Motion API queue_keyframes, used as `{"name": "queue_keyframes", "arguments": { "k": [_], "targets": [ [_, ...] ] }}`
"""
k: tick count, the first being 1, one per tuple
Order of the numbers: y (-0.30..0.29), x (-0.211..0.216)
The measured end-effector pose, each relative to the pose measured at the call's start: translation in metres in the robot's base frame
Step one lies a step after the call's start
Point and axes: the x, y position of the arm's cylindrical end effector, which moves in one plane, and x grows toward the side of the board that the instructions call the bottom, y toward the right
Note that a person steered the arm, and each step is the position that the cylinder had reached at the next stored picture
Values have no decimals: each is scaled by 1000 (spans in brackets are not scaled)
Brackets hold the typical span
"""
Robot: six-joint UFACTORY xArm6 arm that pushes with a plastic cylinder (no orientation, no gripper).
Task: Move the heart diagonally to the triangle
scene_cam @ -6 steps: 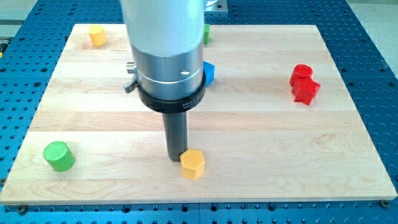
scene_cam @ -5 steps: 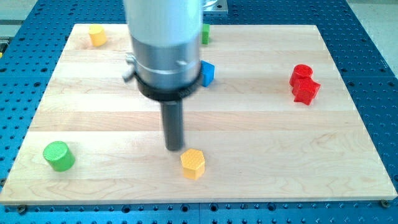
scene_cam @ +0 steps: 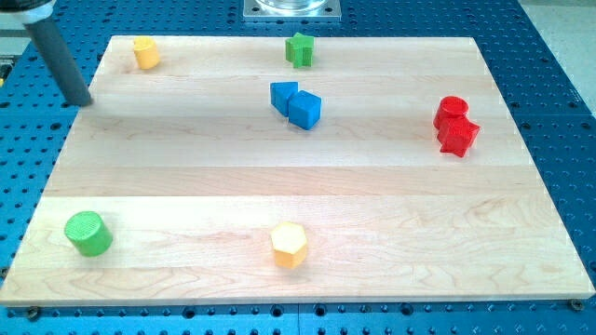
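Note:
The yellow heart [scene_cam: 144, 52] sits near the board's top left corner. The blue triangle [scene_cam: 283, 95] lies at the upper middle, touching a blue cube [scene_cam: 305, 110] on its lower right. My tip [scene_cam: 82, 101] is at the board's left edge, below and to the left of the heart, with a clear gap between them. The rod leans up toward the view's top left corner. The tip touches no block.
A green star [scene_cam: 299, 48] sits at the top middle. A red cylinder [scene_cam: 452, 109] and a red star-like block [scene_cam: 458, 136] touch at the right. A green cylinder [scene_cam: 88, 233] is at the bottom left and a yellow hexagon [scene_cam: 290, 245] at the bottom middle on the wooden board [scene_cam: 372, 205].
The arm has swung from beside the yellow hexagon at the bottom middle to the board's upper left edge. The blue triangle is now uncovered. No block has moved.

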Motion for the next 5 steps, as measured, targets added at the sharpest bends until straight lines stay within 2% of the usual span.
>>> {"name": "queue_keyframes", "arguments": {
  "k": [1, 2, 3, 4, 5],
  "targets": [
    [8, -65],
    [39, -91],
    [78, -85],
    [76, -60],
    [114, -11]
  ]
}}
